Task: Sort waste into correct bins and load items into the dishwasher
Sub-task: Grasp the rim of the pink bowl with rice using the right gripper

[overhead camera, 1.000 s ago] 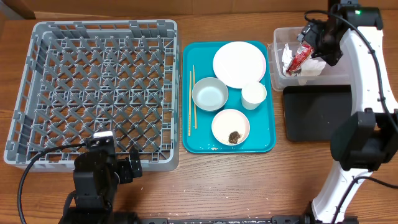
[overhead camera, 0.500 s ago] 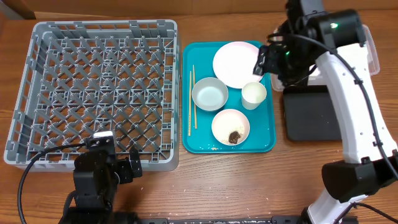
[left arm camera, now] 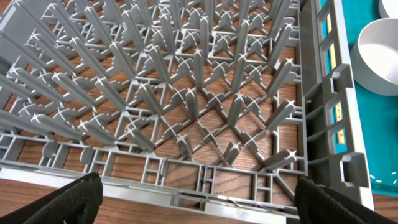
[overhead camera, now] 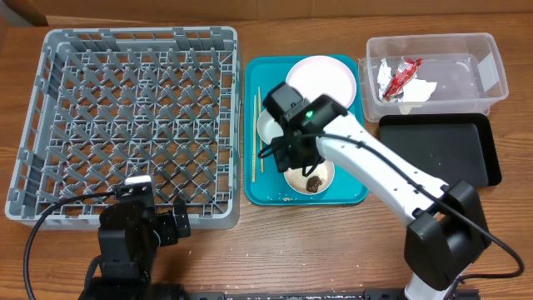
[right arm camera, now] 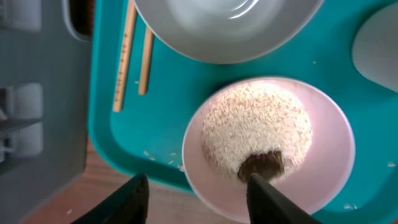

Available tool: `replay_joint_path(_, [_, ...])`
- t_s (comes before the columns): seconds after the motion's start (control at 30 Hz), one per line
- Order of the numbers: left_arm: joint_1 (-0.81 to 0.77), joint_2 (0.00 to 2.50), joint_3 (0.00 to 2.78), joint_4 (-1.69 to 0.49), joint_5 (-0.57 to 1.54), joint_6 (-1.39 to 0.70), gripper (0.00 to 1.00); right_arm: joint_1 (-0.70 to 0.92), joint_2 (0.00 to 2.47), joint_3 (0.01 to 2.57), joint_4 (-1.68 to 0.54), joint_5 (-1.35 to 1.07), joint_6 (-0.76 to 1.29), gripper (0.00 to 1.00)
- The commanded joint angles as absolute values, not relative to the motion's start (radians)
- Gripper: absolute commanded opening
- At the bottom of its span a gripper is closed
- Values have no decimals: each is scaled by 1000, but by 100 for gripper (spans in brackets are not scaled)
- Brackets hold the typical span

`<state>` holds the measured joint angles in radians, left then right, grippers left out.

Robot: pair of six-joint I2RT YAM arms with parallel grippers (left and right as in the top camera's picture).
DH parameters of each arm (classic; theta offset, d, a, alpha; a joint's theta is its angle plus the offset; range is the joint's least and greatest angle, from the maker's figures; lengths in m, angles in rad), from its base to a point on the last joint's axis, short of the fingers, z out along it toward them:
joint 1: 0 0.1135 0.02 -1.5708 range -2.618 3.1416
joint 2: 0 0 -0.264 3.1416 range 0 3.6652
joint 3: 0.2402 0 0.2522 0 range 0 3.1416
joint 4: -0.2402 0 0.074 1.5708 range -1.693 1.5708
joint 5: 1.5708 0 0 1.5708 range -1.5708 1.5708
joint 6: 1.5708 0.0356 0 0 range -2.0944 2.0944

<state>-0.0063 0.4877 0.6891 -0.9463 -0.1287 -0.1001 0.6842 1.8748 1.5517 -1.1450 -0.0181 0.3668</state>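
Note:
My right gripper (overhead camera: 291, 154) is open and empty, low over the near left rim of the small pink plate (overhead camera: 321, 167), which holds white rice (right arm camera: 258, 127) and a brown lump (right arm camera: 261, 167). In the right wrist view the gripper (right arm camera: 199, 202) straddles that rim. The bowl (right arm camera: 224, 25), chopsticks (overhead camera: 256, 133), large plate (overhead camera: 329, 79) and cup (right arm camera: 376, 46) lie on the teal tray (overhead camera: 250, 179). The red wrapper (overhead camera: 400, 75) and napkin (overhead camera: 414, 92) lie in the clear tub (overhead camera: 491, 62). My left gripper (left arm camera: 199, 208) is open at the grey dish rack's (overhead camera: 125, 125) near edge.
The black tray (overhead camera: 437, 150) lies right of the teal tray, below the clear tub. Loose rice grains (right arm camera: 158, 158) lie on the teal tray by the small plate. The rack's upright pegs (left arm camera: 186, 93) fill the left wrist view. My right arm spans the teal tray's right half.
My right gripper has swung from over the clear tub leftward and nearer, down to the small plate. The red wrapper now lies in the tub. The left arm has not moved.

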Motion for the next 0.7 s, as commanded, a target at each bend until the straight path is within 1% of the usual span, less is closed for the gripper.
replay_joint_path(0.0, [0,486,704,-943,-138,-85,100,708,1864,1449,-1068,34,358,48])
replay_joint_path(0.13, [0,486,704,-943,-138,-85,100,708,1864,1334,-955,32,339,38])
replay_joint_path(0.33, [0,486,704,-943,-138,-85,100,711,1864,1297,-904,-17,278,37])
replay_joint_path(0.57, [0,486,704,-943,-138,-85,100,727,1864,1298,-903,23,258,37])
replay_joint_path(0.67, [0,486,704,-943,-138,-85,100,722,1864,1406,-975,25,266,43])
